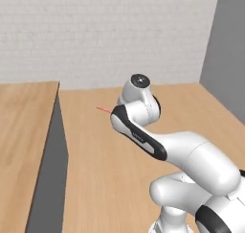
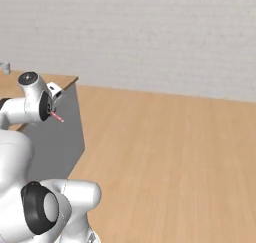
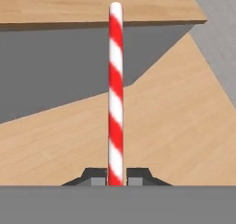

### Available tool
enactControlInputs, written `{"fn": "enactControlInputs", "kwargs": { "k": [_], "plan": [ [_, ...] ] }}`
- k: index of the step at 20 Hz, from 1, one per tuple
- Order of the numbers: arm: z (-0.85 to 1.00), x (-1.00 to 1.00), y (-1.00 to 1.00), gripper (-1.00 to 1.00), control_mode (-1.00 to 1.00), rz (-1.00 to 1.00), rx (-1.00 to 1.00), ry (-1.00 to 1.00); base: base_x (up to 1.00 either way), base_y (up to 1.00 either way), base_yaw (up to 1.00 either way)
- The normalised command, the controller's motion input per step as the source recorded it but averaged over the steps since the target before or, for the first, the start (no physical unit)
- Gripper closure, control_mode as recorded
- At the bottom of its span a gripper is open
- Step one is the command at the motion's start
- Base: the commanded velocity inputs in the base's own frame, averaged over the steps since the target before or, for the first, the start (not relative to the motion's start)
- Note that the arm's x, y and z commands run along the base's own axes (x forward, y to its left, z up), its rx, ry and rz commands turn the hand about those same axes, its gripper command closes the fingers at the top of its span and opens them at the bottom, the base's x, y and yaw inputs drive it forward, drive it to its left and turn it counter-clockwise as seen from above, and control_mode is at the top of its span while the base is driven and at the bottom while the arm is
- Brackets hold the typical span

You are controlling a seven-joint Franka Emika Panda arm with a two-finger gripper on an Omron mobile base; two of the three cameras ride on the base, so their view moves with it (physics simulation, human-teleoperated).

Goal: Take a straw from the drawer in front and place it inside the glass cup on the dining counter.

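My gripper is shut on the lower end of the straw, a thin red-and-white striped stick that points straight away from the hand. Its tip reaches toward the edge of the dining counter, a light-wood slab on grey sides. From the left base view the straw pokes out left of my wrist, beside the counter. The right base view has the straw in front of the counter's grey side. The glass cup stands far back on the counter top. The drawer is out of view.
A white brick wall closes the back. A tall grey panel stands at the right of the left base view. Open wooden floor stretches to the right of the counter.
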Motion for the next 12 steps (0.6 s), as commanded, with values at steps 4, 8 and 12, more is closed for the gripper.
{"fn": "enactControlInputs", "kwargs": {
  "k": [4,8,12],
  "plan": [
    [0.00,0.00,0.00,1.00,1.00,0.00,0.00,0.00,0.65,-0.92,0.36],
    [0.00,0.00,0.00,1.00,1.00,0.00,0.00,0.00,0.74,-0.89,0.37],
    [0.00,0.00,0.00,1.00,1.00,0.00,0.00,0.00,0.81,-0.84,0.38]
  ]
}}
